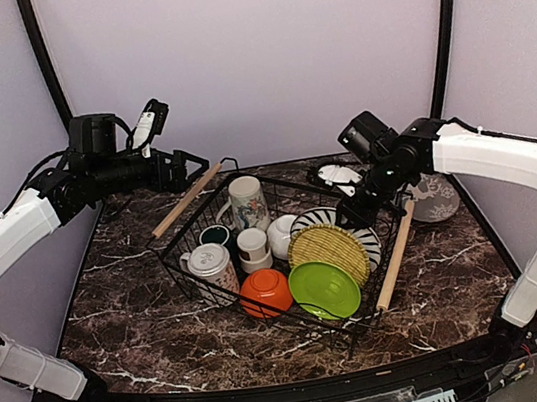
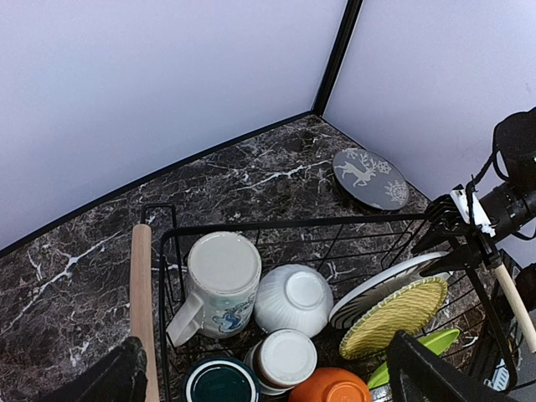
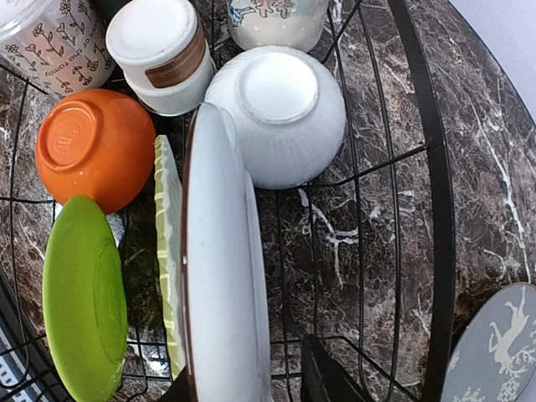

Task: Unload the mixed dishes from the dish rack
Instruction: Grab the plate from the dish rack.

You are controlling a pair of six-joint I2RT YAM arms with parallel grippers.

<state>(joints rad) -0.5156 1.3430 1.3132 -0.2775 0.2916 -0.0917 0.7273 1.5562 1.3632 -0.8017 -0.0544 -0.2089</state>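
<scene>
The worktop [image 1: 143,311] is dark marble with white veining, enclosed by pale lilac walls [image 1: 246,53]. The dish rack [image 1: 173,266] sits at its centre, and the dishes are inside it.

Against the rack's right side, the striped plate [image 1: 368,242], the woven yellow plate [image 1: 327,253] and the lime-green plate [image 1: 324,289] stand on edge. An orange bowl [image 1: 265,290], a white bowl [image 1: 282,234], a small white cup [image 1: 252,247], a dark green cup [image 1: 215,235] and two mugs [image 1: 248,202] fill the remainder.

I see the right pincer [image 1: 356,210] straddling the striped plate's upper rim. Its jaws are narrowed but not pressed onto the plate. Only the right wrist view shows this: one finger [image 3: 322,368] stands just off the plate's plain white back, with worktop visible between them. The other finger is mostly hidden.

The left pincer [image 1: 192,164] hangs over the rack's far left corner near a wooden handle [image 1: 186,200]. Its jaws are fully spread and hold nothing.

A grey plate [image 1: 435,198] lies on the worktop outside the rack. Only the wrist views show its deer motif clearly.
</scene>
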